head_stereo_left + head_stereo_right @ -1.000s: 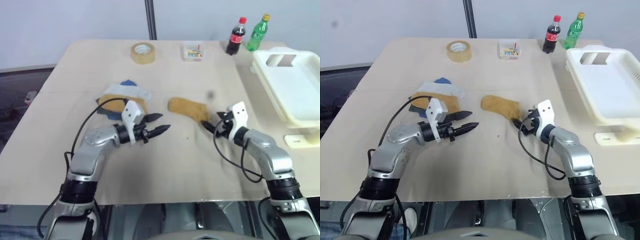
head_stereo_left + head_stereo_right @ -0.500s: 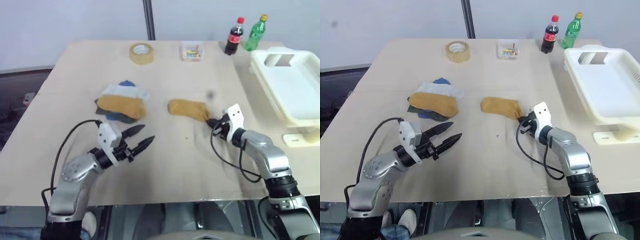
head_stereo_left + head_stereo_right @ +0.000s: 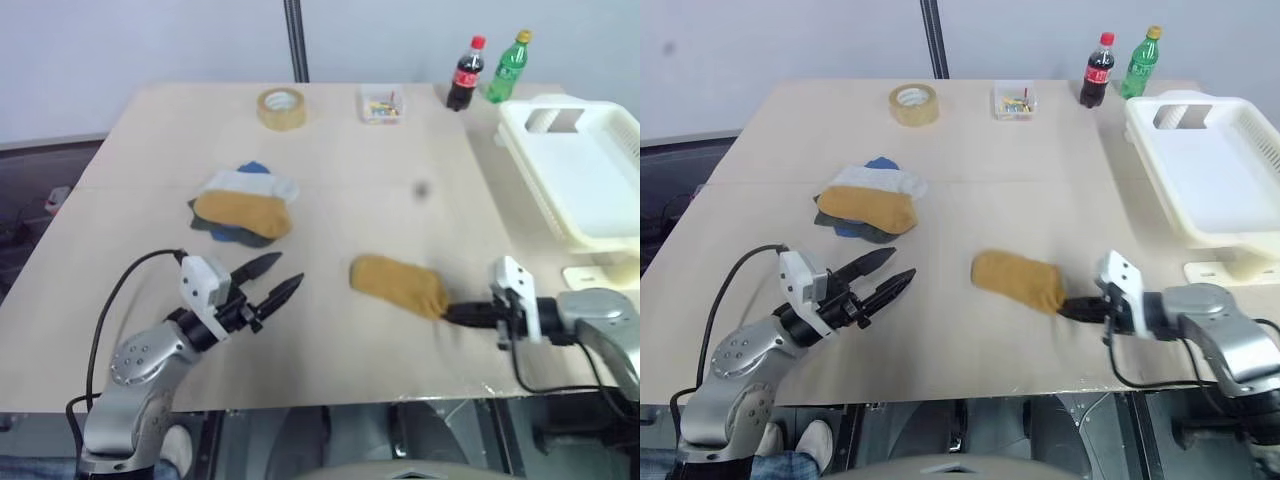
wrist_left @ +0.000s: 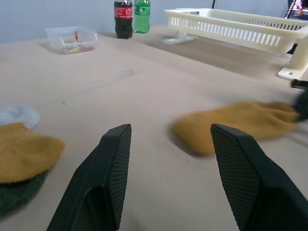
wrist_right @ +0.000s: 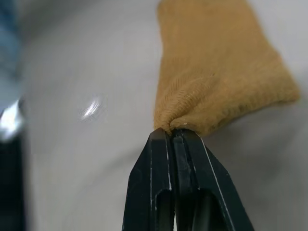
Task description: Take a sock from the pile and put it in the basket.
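Observation:
A mustard-yellow sock [image 3: 398, 284] lies flat near the table's front edge, right of centre. My right gripper [image 3: 452, 314] is shut on that sock's right end; the right wrist view shows the fabric [image 5: 216, 77] pinched between the closed fingers [image 5: 161, 183]. The pile [image 3: 243, 207] of yellow, white, blue and dark socks sits at centre left. My left gripper [image 3: 278, 279] hovers open in front of the pile, holding nothing. The basket [image 3: 590, 175], cream-white with slotted sides, stands on the right side of the table.
A roll of tan tape [image 3: 281, 107], a small clear box [image 3: 383, 104], a cola bottle [image 3: 464, 75] and a green bottle [image 3: 508, 68] line the table's far edge. A cream bracket [image 3: 600, 274] lies in front of the basket.
My right gripper closed on the yellow sock's end and dragged it toward the front right of the table. My left gripper pulled back from the pile toward the front left, still open.

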`<action>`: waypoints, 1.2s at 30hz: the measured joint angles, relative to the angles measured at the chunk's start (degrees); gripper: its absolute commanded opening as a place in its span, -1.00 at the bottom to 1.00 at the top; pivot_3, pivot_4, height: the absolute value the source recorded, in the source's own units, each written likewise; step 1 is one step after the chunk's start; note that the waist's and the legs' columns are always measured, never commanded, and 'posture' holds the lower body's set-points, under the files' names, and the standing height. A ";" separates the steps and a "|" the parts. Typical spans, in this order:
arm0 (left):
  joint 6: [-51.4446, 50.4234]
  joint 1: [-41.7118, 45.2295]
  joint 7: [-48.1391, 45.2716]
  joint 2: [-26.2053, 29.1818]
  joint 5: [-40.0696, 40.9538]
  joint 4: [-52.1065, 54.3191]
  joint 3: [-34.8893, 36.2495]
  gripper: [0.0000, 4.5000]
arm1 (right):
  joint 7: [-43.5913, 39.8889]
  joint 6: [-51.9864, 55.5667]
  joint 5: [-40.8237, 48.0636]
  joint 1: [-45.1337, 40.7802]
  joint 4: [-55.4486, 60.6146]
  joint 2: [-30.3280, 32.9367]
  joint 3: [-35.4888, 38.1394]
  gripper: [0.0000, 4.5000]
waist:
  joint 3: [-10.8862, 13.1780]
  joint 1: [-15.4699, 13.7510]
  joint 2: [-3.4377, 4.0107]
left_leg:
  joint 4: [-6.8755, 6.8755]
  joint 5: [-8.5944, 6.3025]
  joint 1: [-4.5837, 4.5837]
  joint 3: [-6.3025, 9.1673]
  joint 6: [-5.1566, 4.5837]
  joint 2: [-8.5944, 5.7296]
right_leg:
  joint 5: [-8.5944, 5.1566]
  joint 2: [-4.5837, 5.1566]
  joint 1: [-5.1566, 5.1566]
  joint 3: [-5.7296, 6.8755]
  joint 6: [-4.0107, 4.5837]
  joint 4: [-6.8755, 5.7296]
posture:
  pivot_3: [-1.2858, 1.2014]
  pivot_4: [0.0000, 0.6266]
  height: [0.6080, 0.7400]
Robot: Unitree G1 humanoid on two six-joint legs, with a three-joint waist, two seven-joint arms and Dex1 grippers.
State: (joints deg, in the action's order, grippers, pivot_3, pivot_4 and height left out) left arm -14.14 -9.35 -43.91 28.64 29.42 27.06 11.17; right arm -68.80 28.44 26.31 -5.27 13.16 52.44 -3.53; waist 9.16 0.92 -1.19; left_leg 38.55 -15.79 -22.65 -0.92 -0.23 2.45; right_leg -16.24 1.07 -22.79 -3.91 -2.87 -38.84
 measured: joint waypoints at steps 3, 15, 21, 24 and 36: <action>-0.02 0.20 -0.05 0.02 0.04 0.02 -0.30 0.25 | 1.58 -6.47 -5.63 -2.57 -6.18 -0.65 -0.17 -0.96 | -0.03 0.27 -0.05 | 0.08 0.00 0.06 -0.05 0.00 0.03 | 0.00 -0.05 0.04 -0.04 0.00 -0.02 | 0.03 -0.52 1.00; -0.01 1.07 -0.01 0.12 -0.11 0.01 -0.87 0.25 | 6.39 -2.19 -3.42 -2.00 -4.73 -6.17 0.34 -0.01 | -0.02 -0.42 -0.03 | 0.08 -0.05 -0.13 0.06 -0.07 -0.02 | 0.00 0.13 0.02 0.04 0.00 0.08 | 0.03 -0.52 1.00; 0.25 1.29 0.32 0.18 -1.18 -0.10 -1.99 0.25 | 6.76 2.16 -0.58 3.38 -0.01 -3.12 4.17 0.94 | -0.04 -0.12 -0.05 | 0.09 -0.04 0.01 0.06 -0.07 -0.02 | 0.00 0.02 0.09 0.03 0.00 0.00 | 0.03 -0.52 1.00; 0.67 2.11 0.72 0.15 -1.72 -0.78 -2.65 0.25 | 8.18 3.11 -0.03 3.86 0.56 -3.32 4.94 0.94 | -0.04 -0.10 -0.05 | 0.16 -0.04 0.04 0.05 -0.07 0.00 | 0.00 -0.03 0.12 0.02 0.00 -0.03 | 0.03 -0.52 1.00; 1.23 20.96 19.46 -3.62 -22.45 -26.70 -8.02 0.25 | 9.74 -2.39 8.06 0.03 3.84 -9.19 15.66 0.94 | -0.03 -0.46 -0.07 | 0.23 -0.05 -0.12 0.17 -0.07 -0.07 | 0.02 0.04 0.14 0.14 -0.04 0.01 | 0.03 -0.52 1.00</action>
State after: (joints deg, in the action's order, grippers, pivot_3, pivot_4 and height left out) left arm -12.91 11.60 -24.45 25.02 6.97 0.35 3.15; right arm -59.06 26.05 34.37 -5.25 17.00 43.25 12.13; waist 9.13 0.45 -1.26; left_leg 38.78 -15.83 -22.77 -0.75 -0.31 2.37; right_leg -16.22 1.11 -22.65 -3.77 -2.90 -38.83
